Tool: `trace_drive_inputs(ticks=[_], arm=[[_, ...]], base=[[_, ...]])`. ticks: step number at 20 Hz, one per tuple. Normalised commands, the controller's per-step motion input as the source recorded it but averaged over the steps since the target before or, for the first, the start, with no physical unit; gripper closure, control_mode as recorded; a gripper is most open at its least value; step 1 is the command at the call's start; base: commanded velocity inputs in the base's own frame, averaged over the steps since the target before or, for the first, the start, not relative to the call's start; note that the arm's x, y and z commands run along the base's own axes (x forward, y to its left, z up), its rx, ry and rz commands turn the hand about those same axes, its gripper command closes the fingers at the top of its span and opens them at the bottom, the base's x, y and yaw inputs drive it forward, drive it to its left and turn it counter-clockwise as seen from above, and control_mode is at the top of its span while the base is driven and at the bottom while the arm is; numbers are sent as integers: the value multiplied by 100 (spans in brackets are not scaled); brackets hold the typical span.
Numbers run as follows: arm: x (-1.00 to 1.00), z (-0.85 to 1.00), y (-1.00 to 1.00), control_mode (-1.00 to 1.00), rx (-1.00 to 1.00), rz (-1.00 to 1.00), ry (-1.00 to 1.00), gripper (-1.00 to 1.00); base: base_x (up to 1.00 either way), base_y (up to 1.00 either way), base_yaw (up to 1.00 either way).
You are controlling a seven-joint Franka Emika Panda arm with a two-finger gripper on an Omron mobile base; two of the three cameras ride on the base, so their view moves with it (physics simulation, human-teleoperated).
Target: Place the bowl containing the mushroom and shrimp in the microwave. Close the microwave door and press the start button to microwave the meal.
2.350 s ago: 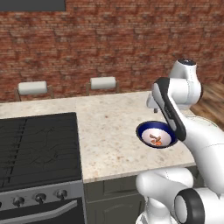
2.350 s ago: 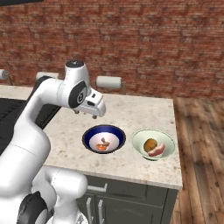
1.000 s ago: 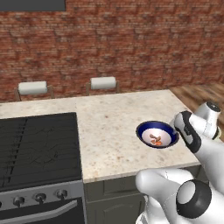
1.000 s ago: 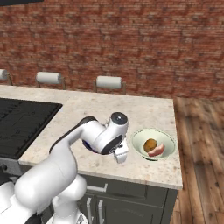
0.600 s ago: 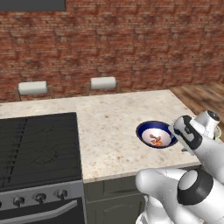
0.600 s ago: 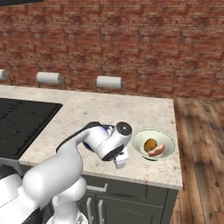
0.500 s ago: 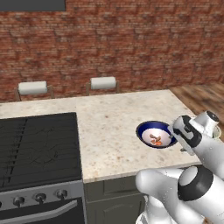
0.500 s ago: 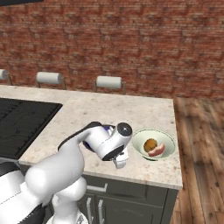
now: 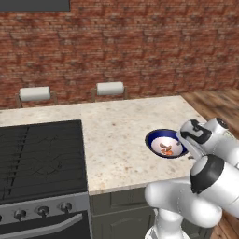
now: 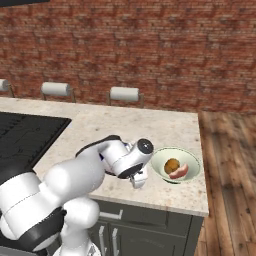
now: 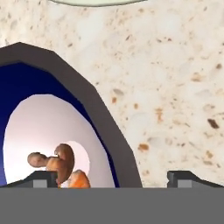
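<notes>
The bowl [image 9: 163, 141], dark blue outside and white inside, sits on the speckled counter near its front right corner. In it lie the brownish mushroom [image 11: 38, 160] and the orange shrimp [image 11: 78, 180]. My gripper [image 11: 113, 180] is down at the bowl's right side and open. One fingertip [image 11: 43, 178] is inside the bowl and the other stands outside over the counter, so the dark rim [image 11: 94, 103] runs between them. From the left base view the gripper [image 9: 186, 143] sits against the bowl's right rim. The microwave and its door are out of view.
A pale green bowl [image 10: 191, 161] holding a brown and a pink piece stands just right of my hand, close to the counter's right edge. The black stove [image 9: 39, 158] is at the left. Three bar stools [image 9: 110, 88] stand by the brick wall.
The hand has come down from above the bowl to its right rim, and in the last half second it has barely shifted. The jaws have stayed open. The bowl has not moved.
</notes>
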Motion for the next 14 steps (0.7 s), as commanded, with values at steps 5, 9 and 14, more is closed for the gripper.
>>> trace_drive_inputs(ticks=[5, 9, 14], arm=[[13, -24, 0, -100, 0, 0, 0, 100], [13, -24, 8, -100, 0, 0, 0, 100], [5, -8, 4, -100, 0, 0, 0, 100]], base=[[0, 0, 0], [0, 0, 0], [0, 0, 0]])
